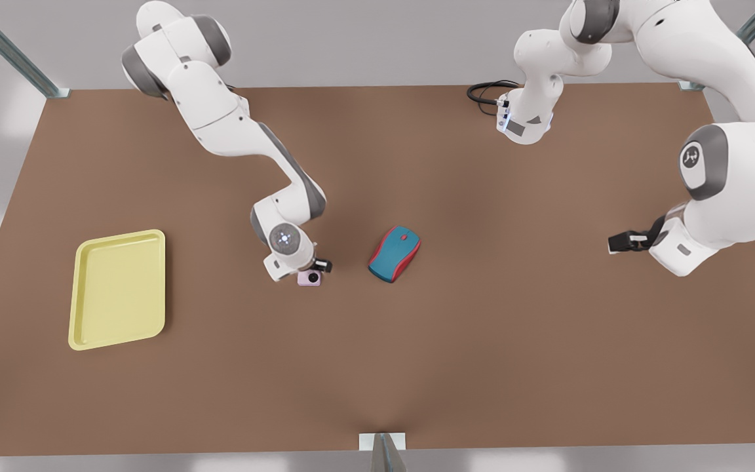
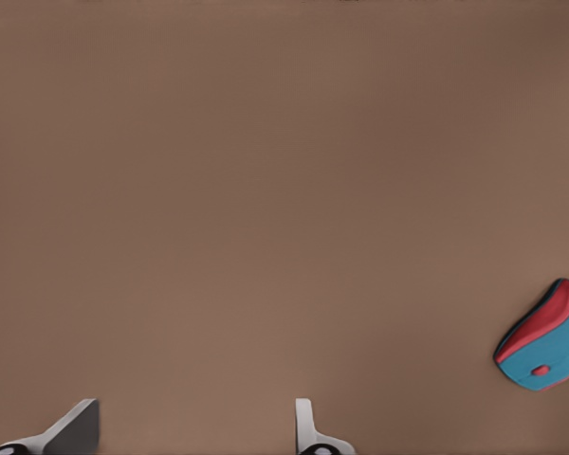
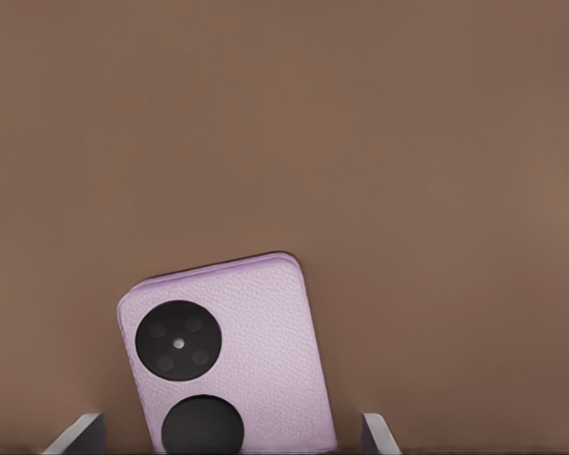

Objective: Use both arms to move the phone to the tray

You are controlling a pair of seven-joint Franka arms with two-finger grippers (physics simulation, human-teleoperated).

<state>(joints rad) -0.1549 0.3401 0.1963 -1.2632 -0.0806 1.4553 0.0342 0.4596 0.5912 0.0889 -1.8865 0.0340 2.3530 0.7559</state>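
Teal mouse (image 1: 394, 254) beside phone (image 1: 310, 278), straddled by right gripper's (image 1: 315, 270) spread fingers; left gripper (image 1: 620, 243) open, apart

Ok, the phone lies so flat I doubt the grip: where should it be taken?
By its two long edges, from straight above: the phone lies flat on the table, and the open right gripper spans its width. The left gripper waits aside.
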